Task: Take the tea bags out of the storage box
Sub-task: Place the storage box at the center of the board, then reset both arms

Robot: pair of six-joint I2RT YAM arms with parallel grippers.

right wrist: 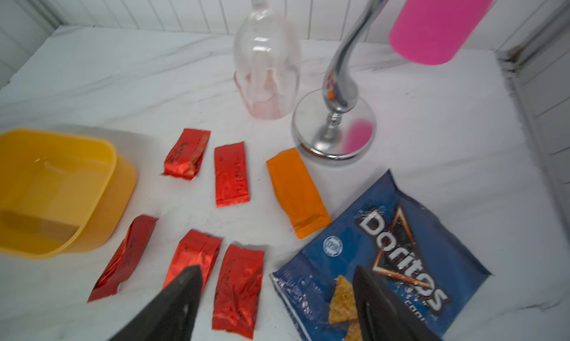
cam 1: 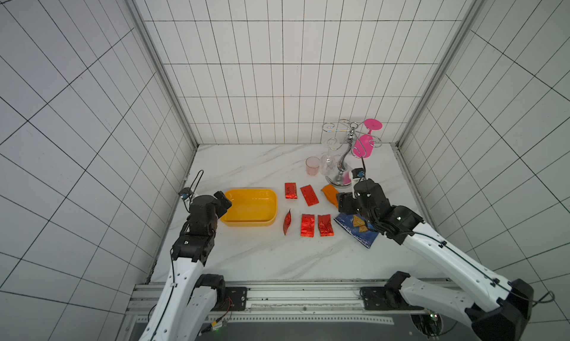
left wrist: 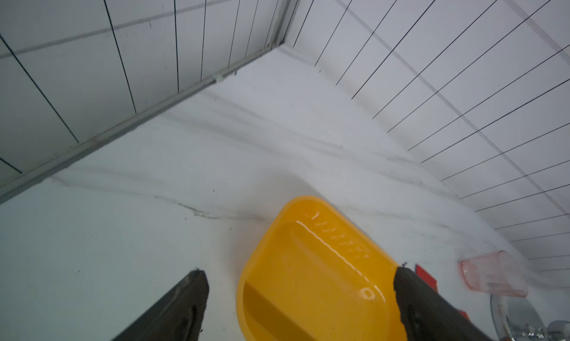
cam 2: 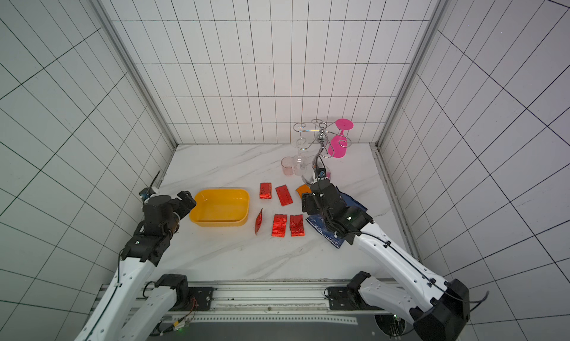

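Observation:
The yellow storage box (cam 1: 249, 207) (cam 2: 220, 207) sits left of centre and looks empty inside. Several shiny red tea bags lie on the marble to its right in two rows, such as one (cam 1: 290, 190) at the back and one (cam 1: 307, 225) in front. An orange tea bag (cam 1: 330, 193) (right wrist: 297, 193) lies beside the back row. My left gripper (cam 1: 223, 199) (left wrist: 299, 273) is open over the box's left end, holding nothing. My right gripper (cam 1: 342, 202) (right wrist: 277, 270) is open above the table, between a red tea bag (right wrist: 237, 285) and the chip bag, holding nothing.
A blue Doritos bag (cam 1: 357, 230) (right wrist: 385, 247) lies under my right arm. Behind the tea bags stand a chrome glass rack (cam 1: 342, 170), a hanging pink glass (cam 1: 364, 142), a clear glass (cam 1: 327, 163) and a pink cup (cam 1: 312, 166). Tiled walls close three sides.

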